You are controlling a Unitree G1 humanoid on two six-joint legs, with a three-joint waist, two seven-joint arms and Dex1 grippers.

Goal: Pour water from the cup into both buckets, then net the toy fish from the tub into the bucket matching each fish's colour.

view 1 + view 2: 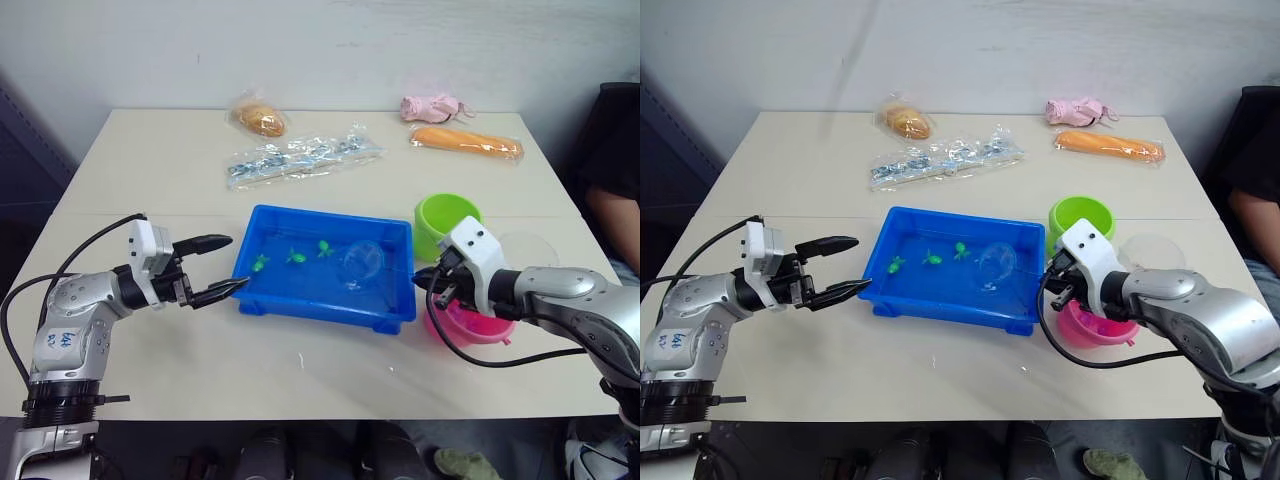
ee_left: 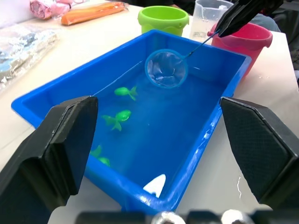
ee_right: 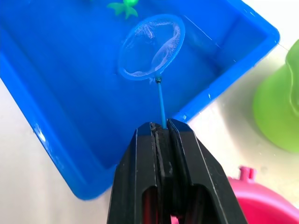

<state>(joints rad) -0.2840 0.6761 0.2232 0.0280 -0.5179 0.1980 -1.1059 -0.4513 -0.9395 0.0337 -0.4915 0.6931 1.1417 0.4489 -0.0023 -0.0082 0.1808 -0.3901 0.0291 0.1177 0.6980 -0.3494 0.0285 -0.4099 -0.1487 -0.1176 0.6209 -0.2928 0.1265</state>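
Note:
The blue tub [image 1: 322,305] holds water and three green toy fish [image 1: 296,256] in its left half. My right gripper [image 3: 161,127] is shut on the thin handle of the net [image 3: 150,46]. Its hoop hangs over the tub's right half, and I see no fish in the mesh. The lime green bucket [image 1: 447,222] stands behind my right arm, and the pink bucket [image 1: 468,325] sits partly hidden under it. The clear cup [image 2: 208,16] is beside the pink bucket. My left gripper [image 1: 236,262] is open at the tub's left end, holding nothing.
At the back of the table lie a bagged bun [image 1: 260,118], a clear crinkled packet [image 1: 300,158], a wrapped orange item [image 1: 466,142] and a pink bundle [image 1: 430,107]. A person's arm [image 1: 612,215] shows at the right edge.

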